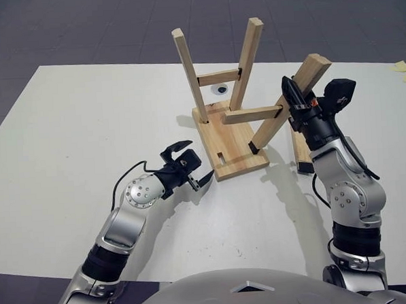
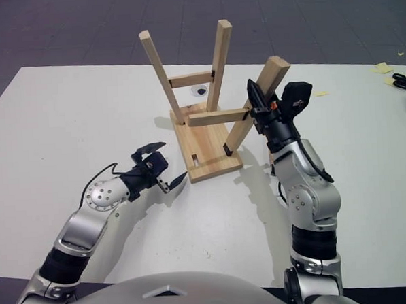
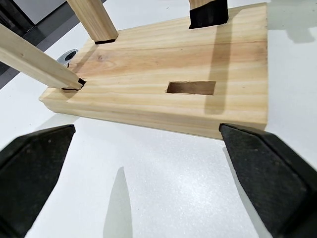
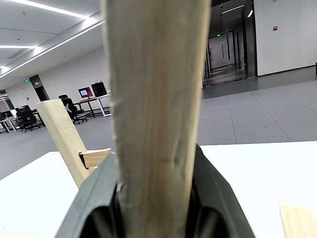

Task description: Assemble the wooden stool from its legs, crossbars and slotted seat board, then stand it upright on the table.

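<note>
The left gripper hangs just above the white table, a little left of its middle and nearer the front edge, with its two black fingers spread wide and nothing between them; they face the near left corner of the seat board without touching it. The seat board lies flat around the middle of the table, and an empty slot shows close to that near corner. Three legs rise from the board. The left leg and the middle leg stand in the slots on the board's far side, leaning apart at the top, and an upper crossbar joins them. A lower crossbar runs from a free end to the tilted leg, whose dark foot sits at the board's right edge while its top leans out toward the right edge of the table. The right gripper is clenched on this tilted leg high up, above the crossbar joint. Just right of the board a loose wooden piece lies flat on the table, partly behind the right arm. Yellow paper notes lie at the far right corner.
</note>
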`<control>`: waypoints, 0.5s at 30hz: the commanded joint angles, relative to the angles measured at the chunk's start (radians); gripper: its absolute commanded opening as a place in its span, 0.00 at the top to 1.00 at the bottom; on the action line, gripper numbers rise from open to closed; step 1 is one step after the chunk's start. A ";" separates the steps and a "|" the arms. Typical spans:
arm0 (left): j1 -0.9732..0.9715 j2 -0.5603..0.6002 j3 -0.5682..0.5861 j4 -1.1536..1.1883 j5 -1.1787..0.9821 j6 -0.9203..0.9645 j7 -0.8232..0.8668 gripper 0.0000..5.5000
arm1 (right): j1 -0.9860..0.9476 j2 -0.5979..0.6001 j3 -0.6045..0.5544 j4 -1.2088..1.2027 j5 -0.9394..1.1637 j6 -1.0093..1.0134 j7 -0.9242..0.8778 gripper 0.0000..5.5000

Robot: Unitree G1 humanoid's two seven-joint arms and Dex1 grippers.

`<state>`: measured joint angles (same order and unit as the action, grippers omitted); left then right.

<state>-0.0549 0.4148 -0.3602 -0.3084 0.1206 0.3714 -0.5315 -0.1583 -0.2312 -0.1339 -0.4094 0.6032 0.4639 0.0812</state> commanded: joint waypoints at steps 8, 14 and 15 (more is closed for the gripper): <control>0.001 0.006 -0.004 0.009 0.019 -0.001 0.000 0.02 | -0.098 0.021 -0.008 -0.017 -0.034 0.038 -0.033 0.81; 0.004 0.009 -0.012 0.012 0.032 -0.006 -0.002 0.02 | -0.055 0.019 0.000 -0.011 -0.061 0.038 -0.020 0.81; 0.005 0.010 -0.011 0.013 0.032 -0.007 -0.002 0.02 | -0.038 0.020 -0.001 -0.017 -0.060 0.045 -0.018 0.81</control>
<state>-0.0543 0.4144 -0.3678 -0.3054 0.1377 0.3690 -0.5315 -0.2306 -0.2099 -0.1359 -0.4153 0.5492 0.5012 0.0574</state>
